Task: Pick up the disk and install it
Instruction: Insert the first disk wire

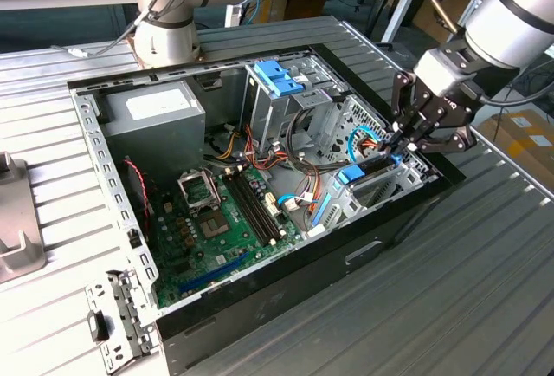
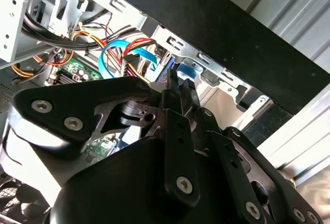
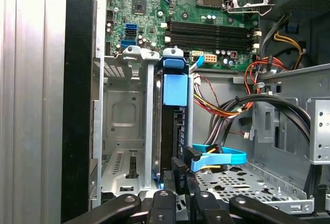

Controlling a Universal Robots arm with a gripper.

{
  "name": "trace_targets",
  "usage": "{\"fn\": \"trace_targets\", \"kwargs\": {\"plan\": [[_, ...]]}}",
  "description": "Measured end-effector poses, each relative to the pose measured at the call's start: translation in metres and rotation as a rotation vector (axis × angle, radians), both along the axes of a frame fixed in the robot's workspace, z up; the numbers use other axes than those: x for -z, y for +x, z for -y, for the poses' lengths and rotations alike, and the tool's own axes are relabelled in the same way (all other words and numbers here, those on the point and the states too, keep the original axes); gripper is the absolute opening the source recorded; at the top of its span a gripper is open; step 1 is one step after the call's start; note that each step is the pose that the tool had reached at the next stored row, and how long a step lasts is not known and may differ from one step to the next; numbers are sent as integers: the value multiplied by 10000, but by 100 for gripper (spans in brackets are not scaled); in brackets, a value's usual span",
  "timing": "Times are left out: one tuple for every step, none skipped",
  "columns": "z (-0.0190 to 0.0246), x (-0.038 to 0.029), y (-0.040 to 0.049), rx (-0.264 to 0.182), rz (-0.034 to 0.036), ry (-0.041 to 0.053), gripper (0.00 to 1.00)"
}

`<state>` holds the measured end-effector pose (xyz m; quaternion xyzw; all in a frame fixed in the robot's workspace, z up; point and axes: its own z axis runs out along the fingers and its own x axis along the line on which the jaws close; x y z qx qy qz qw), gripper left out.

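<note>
Disk standing on edge in a slot of the drive cage, blue bracket along its edges, set at the side of the computer case toward the exterior view's right. Seen there too in the exterior view, low inside the cage, just beside the case's black wall.

Lies open, the case, on a ribbed metal table. Grey power-supply box in the far corner toward the exterior view's left. Green motherboard flat on the floor of the case, between that box and the cage. Bundles of red, yellow and black wires strung across the middle.

Gripper hanging over the cage, angled down into the case. Fingers drawn narrow, tips close together, right at the near end of the disk in both wrist views. Cannot tell whether the tips pinch the bracket or merely press against it.

Flat blue cable curling just beside the fingertips, on the side away from the case wall.
</note>
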<state>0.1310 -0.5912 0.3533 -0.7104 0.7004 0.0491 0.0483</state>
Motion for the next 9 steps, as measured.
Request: {"fn": "trace_targets", "kwargs": {"plan": [[1, 0, 0, 0, 0, 1, 21], [2, 1, 0, 0, 0, 1, 27], [2, 0, 0, 0, 0, 0, 27], [3, 1, 0, 0, 0, 1, 27], [4, 0, 0, 1, -1, 1, 27], [5, 1, -6, 2, 0, 2, 27], [8, 0, -15, 2, 0, 2, 27], [11, 0, -24, 0, 1, 5, 27], [15, 1, -51, 1, 4, 15, 27]]}}
